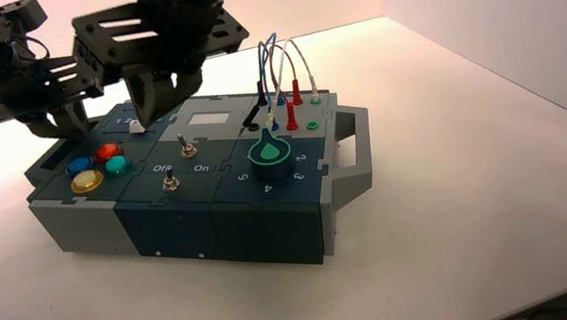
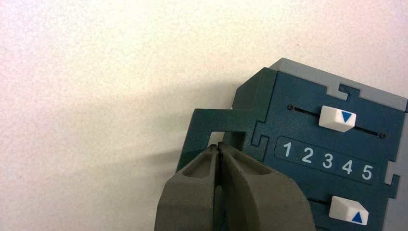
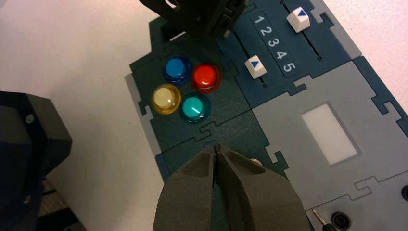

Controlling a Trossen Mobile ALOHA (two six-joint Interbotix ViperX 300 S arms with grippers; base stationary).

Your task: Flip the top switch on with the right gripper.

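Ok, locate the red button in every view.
High view: red button, left of centre.
Left wrist view: not in it.
Right wrist view: upper middle, beyond the shut right claw.
Shared landmark: white slider knobs.

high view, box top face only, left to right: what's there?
Yellow button → red button → black-tipped toggle → top switch → green knob → green socket.

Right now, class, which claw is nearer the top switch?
Right. The right claw hangs above the box just behind the top switch; the left claw sits farther off, by the box's far-left corner.
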